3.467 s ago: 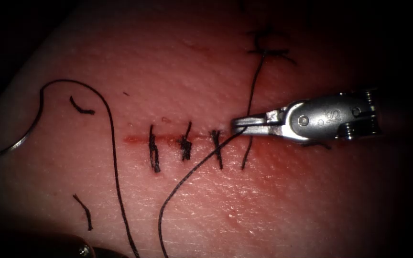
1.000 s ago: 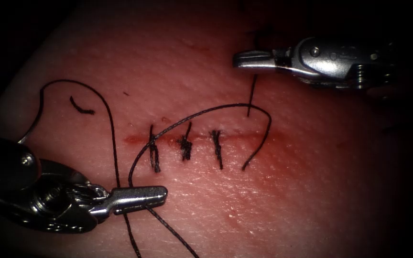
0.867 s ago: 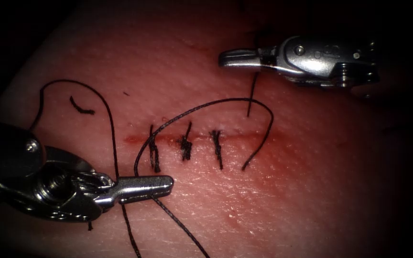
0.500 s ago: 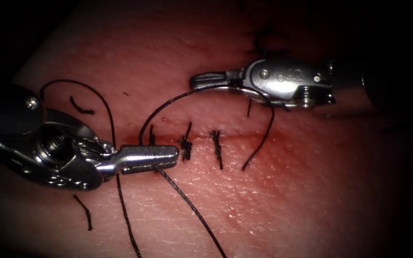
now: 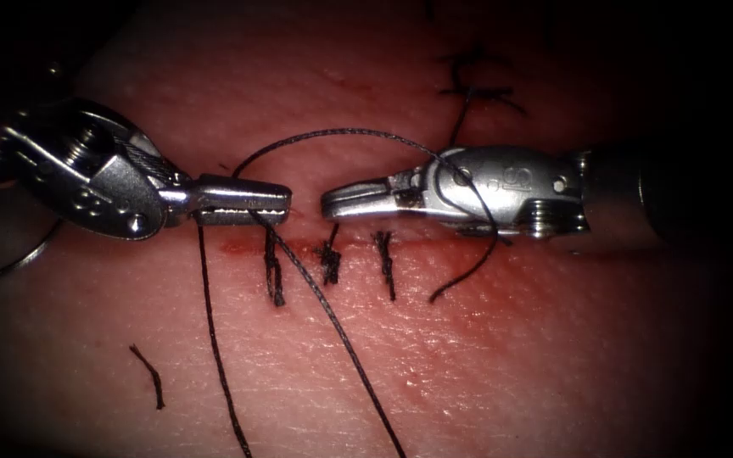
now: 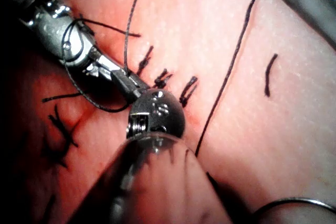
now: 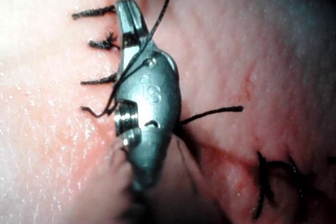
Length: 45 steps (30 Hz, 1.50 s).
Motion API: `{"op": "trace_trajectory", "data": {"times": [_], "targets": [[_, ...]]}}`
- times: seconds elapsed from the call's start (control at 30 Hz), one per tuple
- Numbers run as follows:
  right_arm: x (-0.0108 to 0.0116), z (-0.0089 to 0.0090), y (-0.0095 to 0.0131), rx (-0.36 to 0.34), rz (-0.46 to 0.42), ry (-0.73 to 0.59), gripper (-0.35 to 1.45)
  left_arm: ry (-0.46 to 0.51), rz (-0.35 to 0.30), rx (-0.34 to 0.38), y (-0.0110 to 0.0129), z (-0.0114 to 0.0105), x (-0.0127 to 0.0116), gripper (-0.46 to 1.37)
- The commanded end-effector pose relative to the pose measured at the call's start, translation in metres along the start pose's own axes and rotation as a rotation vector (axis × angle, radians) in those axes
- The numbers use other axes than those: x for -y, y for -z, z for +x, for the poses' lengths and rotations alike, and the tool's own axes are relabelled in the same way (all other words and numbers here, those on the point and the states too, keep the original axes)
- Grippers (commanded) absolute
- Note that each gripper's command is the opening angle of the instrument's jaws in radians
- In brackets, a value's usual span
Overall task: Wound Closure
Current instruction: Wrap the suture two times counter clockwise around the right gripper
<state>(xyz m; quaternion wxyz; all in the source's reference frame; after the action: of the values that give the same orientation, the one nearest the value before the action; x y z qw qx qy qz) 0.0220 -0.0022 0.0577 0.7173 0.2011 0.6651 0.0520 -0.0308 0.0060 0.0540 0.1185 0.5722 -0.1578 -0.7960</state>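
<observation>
The cut (image 5: 239, 248) runs across the tissue (image 5: 485, 356) with three dark stitches (image 5: 329, 259) over it. My left tool (image 5: 243, 199) sits just above the cut's left part, shut on the thread (image 5: 341, 131). From there the thread arcs up and over the right tool's wrist, then drops to the tissue at the cut's right end. A second strand trails down from the left jaws. My right tool (image 5: 354, 197) faces the left one tip to tip, shut, with nothing between its jaws (image 7: 130, 22). The needle (image 5: 10, 263) lies free on the tissue far left of the cut, also seen as a curve (image 6: 294, 203).
An older knotted stitch (image 5: 477, 85) sits far above the right tool, with a short thread tail below it. Cut ends of thread (image 5: 148, 373) lie loose on the tissue at lower left. Red fluid (image 5: 468, 280) stains the area around the cut.
The left tool rose from lower left to the cut line, carrying the thread. The right tool came down and left, and the thread now lies looped over its wrist.
</observation>
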Motion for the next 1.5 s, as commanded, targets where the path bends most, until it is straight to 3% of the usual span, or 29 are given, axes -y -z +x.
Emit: {"op": "trace_trajectory", "data": {"times": [0.03,0.37,0.67,0.8,1.03,1.5], "targets": [[0.0001,0.0,0.0,-0.005,0.013,0.003,-0.35,0.003,-0.01,-0.001,-0.0001,-0.0005,-0.0002,-0.35],[0.0002,0.0007,0.0005,-0.105,0.064,-0.025,-0.35,0.022,-0.024,-0.005,-0.0011,-0.0041,-0.0023,-0.35],[-0.0003,0.0015,0.0008,-0.19,0.043,-0.067,-0.35,0.015,-0.014,0.02,-0.0038,-0.004,-0.0043,-0.35],[-0.0004,0.0015,0.0007,-0.205,-0.012,-0.102,-0.35,0.007,-0.01,0.012,-0.0054,-0.0036,-0.0056,-0.35],[-0.0011,0.0017,0.0006,-0.195,-0.126,-0.135,-0.35,0.002,-0.014,0.001,-0.0069,-0.002,-0.0074,-0.35],[-0.0013,0.0013,0.0,-0.171,-0.267,-0.147,-0.35,-0.008,-0.017,-0.026,-0.0083,0.0051,-0.0085,-0.35]]}}
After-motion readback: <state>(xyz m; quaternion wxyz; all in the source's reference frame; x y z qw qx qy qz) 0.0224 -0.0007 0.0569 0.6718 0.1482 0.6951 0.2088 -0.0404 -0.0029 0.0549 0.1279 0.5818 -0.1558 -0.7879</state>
